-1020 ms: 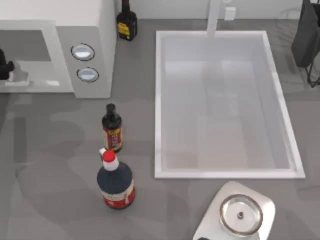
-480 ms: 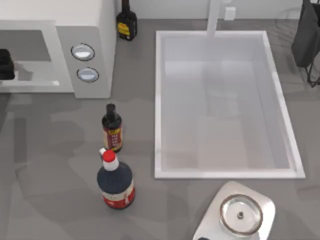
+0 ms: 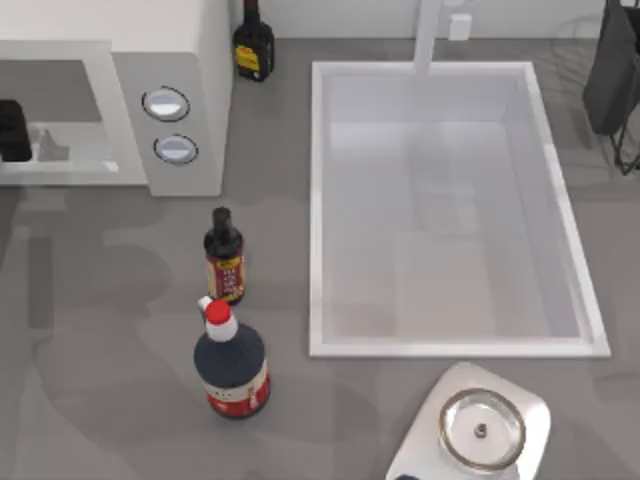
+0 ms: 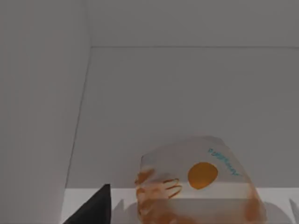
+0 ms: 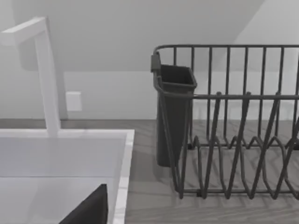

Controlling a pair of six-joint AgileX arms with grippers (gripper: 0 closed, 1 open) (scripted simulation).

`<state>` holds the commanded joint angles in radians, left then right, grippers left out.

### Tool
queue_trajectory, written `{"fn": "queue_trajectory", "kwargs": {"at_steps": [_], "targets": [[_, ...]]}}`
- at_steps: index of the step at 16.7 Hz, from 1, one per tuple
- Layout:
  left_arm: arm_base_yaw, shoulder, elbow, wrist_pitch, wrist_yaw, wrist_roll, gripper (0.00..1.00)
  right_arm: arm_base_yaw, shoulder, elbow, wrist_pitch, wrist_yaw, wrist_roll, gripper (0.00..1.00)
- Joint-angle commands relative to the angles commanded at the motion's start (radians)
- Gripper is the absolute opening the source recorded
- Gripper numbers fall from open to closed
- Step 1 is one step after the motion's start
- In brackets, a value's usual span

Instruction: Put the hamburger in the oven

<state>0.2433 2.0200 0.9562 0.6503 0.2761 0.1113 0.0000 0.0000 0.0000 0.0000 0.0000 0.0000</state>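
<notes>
The oven (image 3: 180,90) is a white box at the table's back left, with two silver knobs and an open front cavity. My left gripper (image 3: 12,130) is at the mouth of that cavity, at the top view's left edge. In the left wrist view the hamburger (image 4: 201,186), pale tan with orange-red marks, lies on the oven floor in front of the camera. One dark finger (image 4: 96,210) stands a little apart from the hamburger and does not touch it, so the gripper is open. My right gripper (image 3: 612,70) is parked facing the back right, open, with one finger (image 5: 88,210) in sight.
Two dark bottles (image 3: 224,255) (image 3: 231,362) stand in front of the oven and a third (image 3: 254,42) beside it. A white sink (image 3: 320,200) fills the middle right. A dish rack (image 5: 224,140) is at the back right, a scale (image 3: 480,430) at the front.
My left gripper has shifted slightly at the oven's mouth. The bottles and the right arm have not moved.
</notes>
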Motion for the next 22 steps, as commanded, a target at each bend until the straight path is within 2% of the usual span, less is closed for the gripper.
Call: {"fn": "queue_trajectory", "kwargs": {"at_steps": [4, 10, 13, 15, 22], "targets": [[0.068, -0.137, -0.141, 0.024, 0.065, 0.041, 1.0, 0.0, 0.0, 0.0, 0.0, 0.0, 0.0, 1.0], [0.186, -0.448, -0.563, 0.063, 0.15, 0.075, 1.0, 0.0, 0.0, 0.0, 0.0, 0.0, 0.0, 1.0], [0.259, -0.561, -0.697, 0.07, 0.203, 0.099, 1.0, 0.0, 0.0, 0.0, 0.0, 0.0, 0.0, 1.0], [0.28, -0.595, -0.733, 0.085, 0.234, 0.115, 1.0, 0.0, 0.0, 0.0, 0.0, 0.0, 0.0, 1.0], [0.276, -0.617, -0.715, 0.049, 0.235, 0.114, 1.0, 0.0, 0.0, 0.0, 0.0, 0.0, 0.0, 1.0]]}}
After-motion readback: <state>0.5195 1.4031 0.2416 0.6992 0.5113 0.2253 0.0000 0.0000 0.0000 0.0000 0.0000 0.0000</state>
